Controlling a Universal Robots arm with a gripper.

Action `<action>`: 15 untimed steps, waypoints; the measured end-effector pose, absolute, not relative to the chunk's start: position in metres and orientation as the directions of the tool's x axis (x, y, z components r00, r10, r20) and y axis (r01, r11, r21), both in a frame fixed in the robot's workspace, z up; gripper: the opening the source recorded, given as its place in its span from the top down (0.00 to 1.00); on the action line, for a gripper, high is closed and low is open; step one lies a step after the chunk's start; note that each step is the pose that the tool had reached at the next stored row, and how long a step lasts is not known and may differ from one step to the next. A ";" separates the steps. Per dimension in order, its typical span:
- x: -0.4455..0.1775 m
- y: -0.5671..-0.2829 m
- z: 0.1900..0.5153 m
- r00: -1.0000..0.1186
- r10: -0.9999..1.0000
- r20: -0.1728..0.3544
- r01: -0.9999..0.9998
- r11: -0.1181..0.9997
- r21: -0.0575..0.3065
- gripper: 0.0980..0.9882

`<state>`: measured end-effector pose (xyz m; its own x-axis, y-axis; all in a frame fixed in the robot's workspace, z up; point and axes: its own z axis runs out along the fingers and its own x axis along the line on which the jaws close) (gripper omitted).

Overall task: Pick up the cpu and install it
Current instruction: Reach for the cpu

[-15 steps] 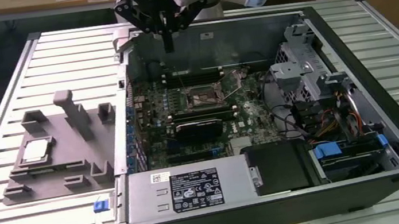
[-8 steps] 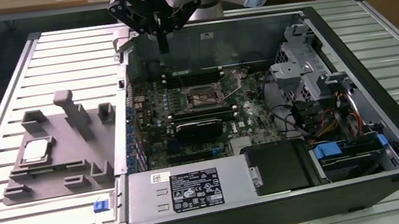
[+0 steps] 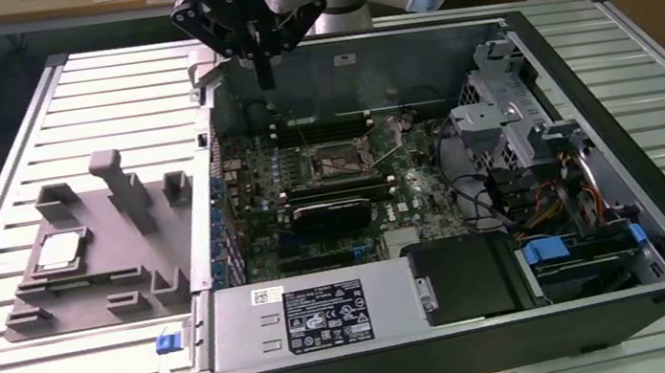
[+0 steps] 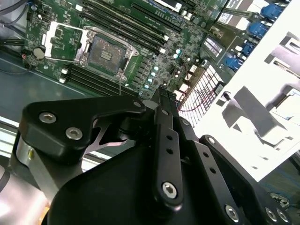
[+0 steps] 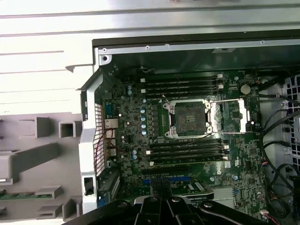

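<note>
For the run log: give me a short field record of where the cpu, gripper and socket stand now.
cpu: lies on the grey fixture, outside the case, at the exterior view's left
gripper: shut, holding nothing, above the case
socket: frame swung open, no chip in it
progress: cpu not yet picked up
</note>
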<state>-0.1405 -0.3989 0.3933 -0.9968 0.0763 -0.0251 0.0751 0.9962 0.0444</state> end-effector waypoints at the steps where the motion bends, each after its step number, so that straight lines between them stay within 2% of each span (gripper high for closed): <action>1: -0.142 -0.399 0.393 -0.997 0.076 -0.025 0.075 0.996 0.044 0.99; 15: -0.157 -0.399 0.393 -0.997 0.076 -0.026 0.075 0.996 0.044 0.99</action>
<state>-0.1571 -0.3989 0.3933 -0.9968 0.0762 -0.0256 0.0751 0.9962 0.0444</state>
